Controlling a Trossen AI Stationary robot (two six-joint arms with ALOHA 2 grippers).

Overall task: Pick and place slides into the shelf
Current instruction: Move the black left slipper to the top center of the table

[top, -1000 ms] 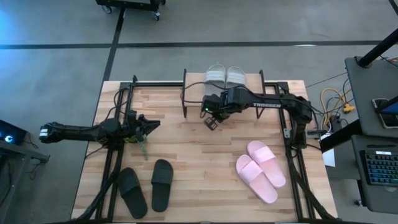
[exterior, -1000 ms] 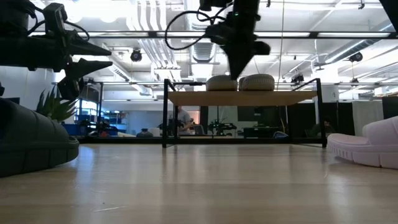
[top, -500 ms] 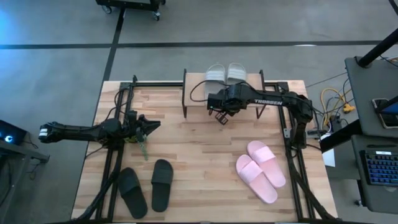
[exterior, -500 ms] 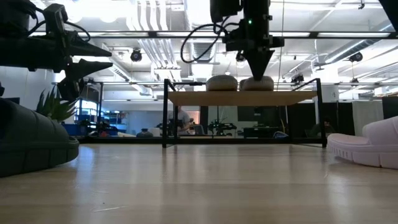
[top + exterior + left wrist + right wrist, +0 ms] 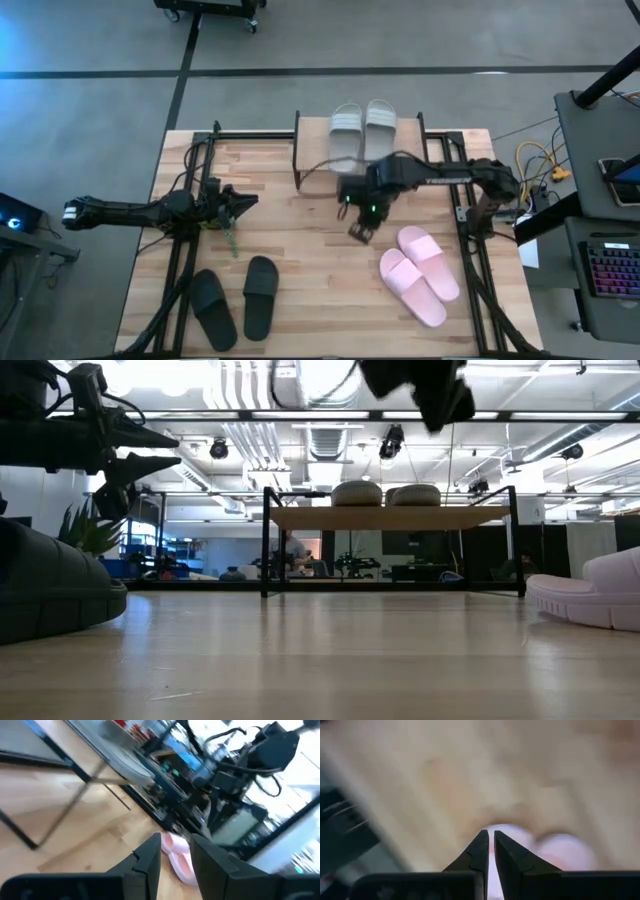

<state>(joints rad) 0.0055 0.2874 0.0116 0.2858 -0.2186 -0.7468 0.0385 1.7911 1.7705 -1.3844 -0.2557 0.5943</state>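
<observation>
Two grey slides (image 5: 362, 125) lie side by side on the top board of the shelf (image 5: 312, 150) at the table's far edge; in the low view they sit on the board (image 5: 390, 517). The pink pair (image 5: 420, 275) lies on the table toward its right near part, and the black pair (image 5: 235, 303) toward its left near part. My right gripper (image 5: 358, 232) hangs shut above the table's middle, just left of the pink pair, which is blurred ahead of its fingers (image 5: 489, 836). My left gripper (image 5: 245, 200) waits open over the table's left side.
Black metal arm frames stand along the table's left (image 5: 190, 215) and right (image 5: 470, 230) sides. A small green object (image 5: 232, 240) lies near the left gripper. Bare wood (image 5: 320, 290) shows between the black and pink pairs.
My right gripper has moved from the shelf's front toward the table's near edge and a little right, toward the pink pair, turning as it went. The grey slides stay on the shelf's top board.
</observation>
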